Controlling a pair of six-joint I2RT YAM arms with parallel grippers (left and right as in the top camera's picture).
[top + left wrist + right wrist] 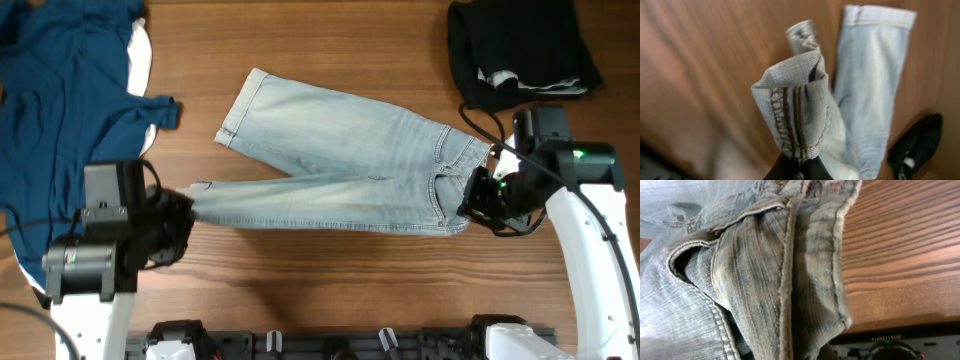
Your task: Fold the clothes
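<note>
Denim shorts, long axis crosswise — waist right

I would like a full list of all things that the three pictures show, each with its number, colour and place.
shorts: one, pale blue denim, middle of the table, legs pointing left.
blue garment: one, dark blue, far left corner.
white cloth: one, white, edge showing under the blue garment.
black garment: one, black, far right corner.
table: one, brown wood, under everything.
left arm: one, white and black, near left; jaws shut on the near leg's hem.
right arm: one, white and black, right side; jaws shut on the waistband.
</note>
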